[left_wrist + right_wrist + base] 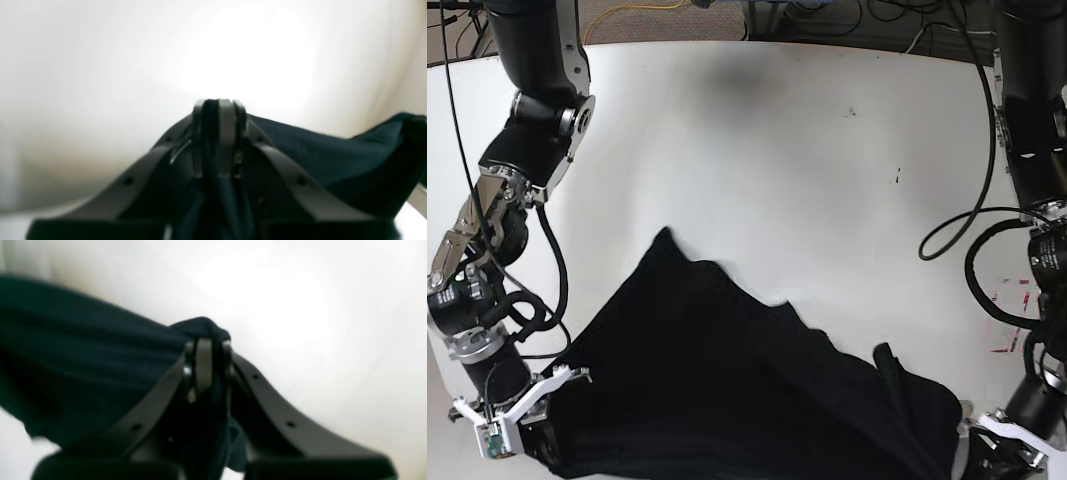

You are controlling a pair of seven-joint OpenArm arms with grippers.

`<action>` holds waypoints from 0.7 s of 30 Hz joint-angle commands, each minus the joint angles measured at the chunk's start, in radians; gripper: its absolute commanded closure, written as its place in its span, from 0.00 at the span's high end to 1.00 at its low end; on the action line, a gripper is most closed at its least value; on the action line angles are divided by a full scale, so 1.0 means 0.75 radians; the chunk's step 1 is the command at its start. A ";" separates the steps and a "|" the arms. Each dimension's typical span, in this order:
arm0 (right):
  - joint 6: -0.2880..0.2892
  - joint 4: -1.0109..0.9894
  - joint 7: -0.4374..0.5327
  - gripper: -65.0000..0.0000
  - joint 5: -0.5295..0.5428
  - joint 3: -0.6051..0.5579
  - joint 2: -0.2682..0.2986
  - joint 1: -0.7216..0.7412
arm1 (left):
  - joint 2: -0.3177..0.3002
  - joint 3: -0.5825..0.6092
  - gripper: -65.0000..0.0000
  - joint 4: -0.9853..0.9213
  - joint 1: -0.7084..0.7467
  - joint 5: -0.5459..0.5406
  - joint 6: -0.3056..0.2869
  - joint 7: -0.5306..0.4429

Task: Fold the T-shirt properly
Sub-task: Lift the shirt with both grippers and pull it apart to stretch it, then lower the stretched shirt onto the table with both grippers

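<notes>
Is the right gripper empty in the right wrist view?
No, the right gripper is shut on a bunch of the black T-shirt.

Two robot arms are reaching down toward the near edge of the base view, one at each side. The right arm [522,150] is bending in several joints on that view's left, its wrist pointing downward. The right gripper [208,350] is clamping its jaws together on a bunched bit of the T-shirt [83,373]. The left arm [1037,150] is hanging nearly straight down on the opposite side. The left gripper [220,106] is pinching the cloth too, jaws pressed close, fabric running between them.
</notes>
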 commanded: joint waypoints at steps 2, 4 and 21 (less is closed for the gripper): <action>-0.009 -0.052 0.046 0.01 0.010 0.000 0.028 0.124 | -0.052 -0.034 0.07 0.024 -0.080 -0.059 -0.005 -0.048; -0.009 -0.087 0.046 0.01 0.010 0.000 0.056 0.150 | -0.071 -0.048 0.07 0.028 -0.084 -0.081 -0.005 -0.048; -0.011 -0.029 0.050 0.01 0.024 0.006 0.065 -0.095 | -0.118 -0.132 0.07 0.138 0.227 -0.153 -0.005 -0.048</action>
